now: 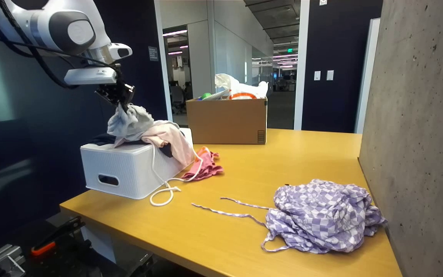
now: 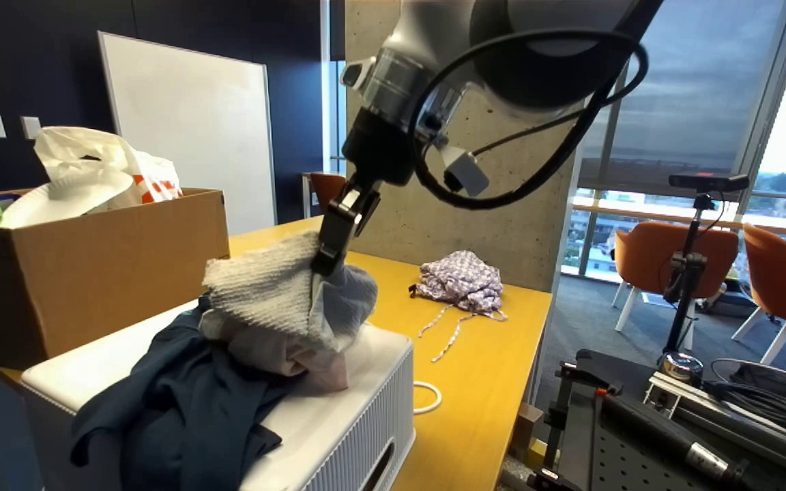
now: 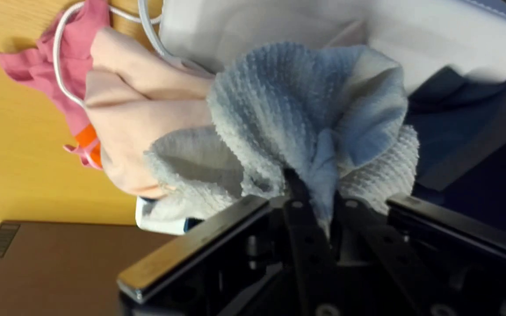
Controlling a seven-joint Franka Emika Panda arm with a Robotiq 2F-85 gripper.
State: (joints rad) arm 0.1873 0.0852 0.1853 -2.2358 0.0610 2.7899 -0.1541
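Fingers (image 2: 332, 242) are pinched nearly together on a fold of the grey ribbed cloth (image 2: 263, 286), which bunches up atop the white box (image 1: 134, 175) on the desk (image 1: 283, 161). As far as can be judged, the grasp is made, but the cloth is not lifted clear of what lies beneath it. Counted by eye, there seem to be one grey ribbed cloth, one pale pink garment (image 1: 175, 141) and one navy garment (image 2: 181, 409) on that box; one rose-red cloth (image 1: 210, 169) just beside it; one purple checked bundle (image 1: 321, 215) well apart; and one cardboard box (image 1: 225, 123) near.
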